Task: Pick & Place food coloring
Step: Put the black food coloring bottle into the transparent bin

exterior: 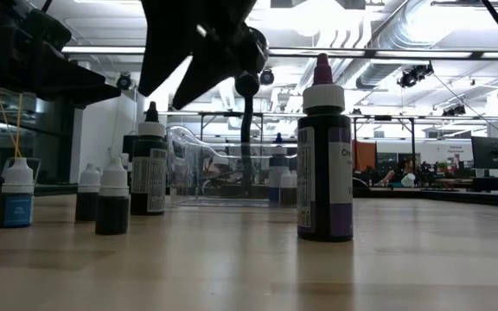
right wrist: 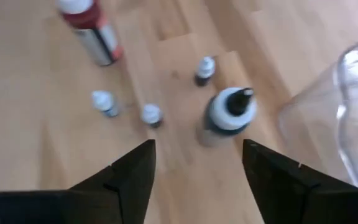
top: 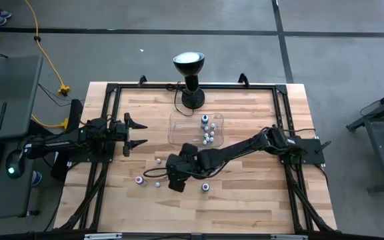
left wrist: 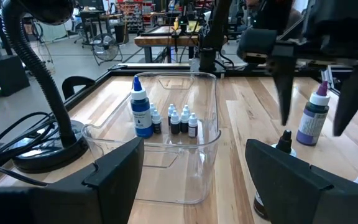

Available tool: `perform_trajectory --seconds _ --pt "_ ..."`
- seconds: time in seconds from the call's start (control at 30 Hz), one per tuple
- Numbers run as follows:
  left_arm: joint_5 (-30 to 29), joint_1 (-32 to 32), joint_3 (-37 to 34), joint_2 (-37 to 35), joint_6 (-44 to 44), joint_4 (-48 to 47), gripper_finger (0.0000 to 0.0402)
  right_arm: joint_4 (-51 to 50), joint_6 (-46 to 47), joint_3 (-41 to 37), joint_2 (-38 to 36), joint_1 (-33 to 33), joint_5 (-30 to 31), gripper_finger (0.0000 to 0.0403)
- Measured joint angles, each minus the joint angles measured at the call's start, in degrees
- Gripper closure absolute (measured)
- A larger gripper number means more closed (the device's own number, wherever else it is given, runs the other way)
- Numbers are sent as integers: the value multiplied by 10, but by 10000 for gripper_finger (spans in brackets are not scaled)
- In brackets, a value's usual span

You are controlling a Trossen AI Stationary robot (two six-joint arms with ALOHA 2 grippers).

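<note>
Several small food coloring bottles stand upright on their bases inside the clear tray (top: 195,130), among them a taller blue one (left wrist: 140,109). Others stand loose on the wood in front of the tray: a black-tipped bottle (right wrist: 229,115), tiny white-capped ones (right wrist: 151,115) (right wrist: 104,102) (right wrist: 204,70), a dark red one (right wrist: 89,31) and a purple one (exterior: 324,155). My right gripper (right wrist: 197,180) hangs open above the loose bottles, slanting down, the black-tipped bottle just ahead of its fingers. My left gripper (top: 135,133) waits open at the table's left.
A black gooseneck lamp (top: 191,73) stands at the far edge behind the tray, its cable on the wood. A black frame (top: 112,90) runs around the tabletop. Bare wood lies at the near right (top: 259,193).
</note>
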Motion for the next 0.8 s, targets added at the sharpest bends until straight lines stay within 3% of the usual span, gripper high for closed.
perform_trajectory --seconds 0.23,0.8 --pt "0 0 0 0 0 0 124 64 12 -48 0 -12 -8 162" --pt "0 0 0 0 0 0 124 183 -1 -103 0 -18 51 163"
